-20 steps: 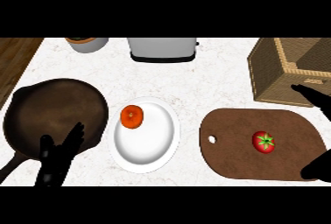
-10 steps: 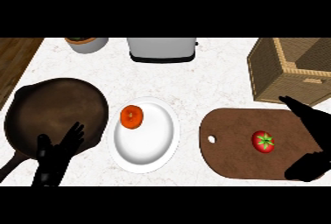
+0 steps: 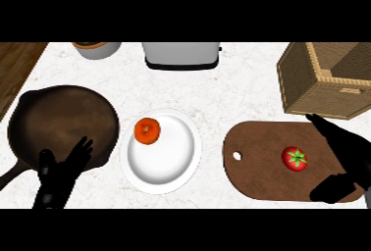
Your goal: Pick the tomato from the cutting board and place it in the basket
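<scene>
Nearest to me, at the low edge, both hands come in. The left hand (image 3: 62, 174) rests open with its fingers up, over the near rim of the pan (image 3: 62, 130); it has no part in the picking, so it waits out of the way. The right hand (image 3: 346, 159) is over the right end of the board (image 3: 261, 166). Its fingers are stretched long toward the far side and the thumb stands apart below, so the hand is wide and holds nothing. I think it is spread like this in order to come around the tomato (image 3: 294, 159) from the right.

The tomato lies on the board, green stem up, just beside the hand but not touched by it. It is round and could roll, so the hand should close around it and not push it from one side.

In the middle of the desk (image 3: 239, 90) is a white plate (image 3: 163, 152) with an orange fruit (image 3: 147, 131) at its far left rim; I cannot tell what kind.

Farther, behind the board, stands the basket (image 3: 326, 81), open at the top, near enough for a short lift over its wall. At the far edge are a toaster (image 3: 181, 55) and a small plant pot (image 3: 96, 49).
</scene>
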Robot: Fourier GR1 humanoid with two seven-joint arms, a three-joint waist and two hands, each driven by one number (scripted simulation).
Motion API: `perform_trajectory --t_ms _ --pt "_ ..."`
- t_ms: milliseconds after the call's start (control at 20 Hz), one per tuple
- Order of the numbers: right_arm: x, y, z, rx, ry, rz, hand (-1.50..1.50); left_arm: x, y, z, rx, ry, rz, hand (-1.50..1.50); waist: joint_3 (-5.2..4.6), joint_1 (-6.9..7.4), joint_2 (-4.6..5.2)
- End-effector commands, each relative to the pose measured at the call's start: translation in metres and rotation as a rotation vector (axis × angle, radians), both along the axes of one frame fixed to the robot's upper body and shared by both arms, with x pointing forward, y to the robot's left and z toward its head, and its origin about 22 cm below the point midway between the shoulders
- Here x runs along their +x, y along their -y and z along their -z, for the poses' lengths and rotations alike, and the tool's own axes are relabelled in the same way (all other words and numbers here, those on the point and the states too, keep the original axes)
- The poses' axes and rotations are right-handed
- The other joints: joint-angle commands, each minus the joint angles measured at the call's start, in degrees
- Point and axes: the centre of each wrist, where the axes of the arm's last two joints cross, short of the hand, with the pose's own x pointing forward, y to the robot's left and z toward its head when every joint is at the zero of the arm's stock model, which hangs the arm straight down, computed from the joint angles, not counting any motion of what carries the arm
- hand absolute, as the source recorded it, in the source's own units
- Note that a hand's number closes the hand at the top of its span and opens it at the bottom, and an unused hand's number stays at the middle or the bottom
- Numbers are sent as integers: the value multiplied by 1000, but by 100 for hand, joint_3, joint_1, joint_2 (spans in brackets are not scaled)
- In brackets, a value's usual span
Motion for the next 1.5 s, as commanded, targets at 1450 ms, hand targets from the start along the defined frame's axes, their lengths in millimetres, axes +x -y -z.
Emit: perform_trajectory --t_ms 1450 --pt "41 -17 79 -41 -95 14 -150 -9 -9 28 -13 -62 -7 0 -41 9 37"
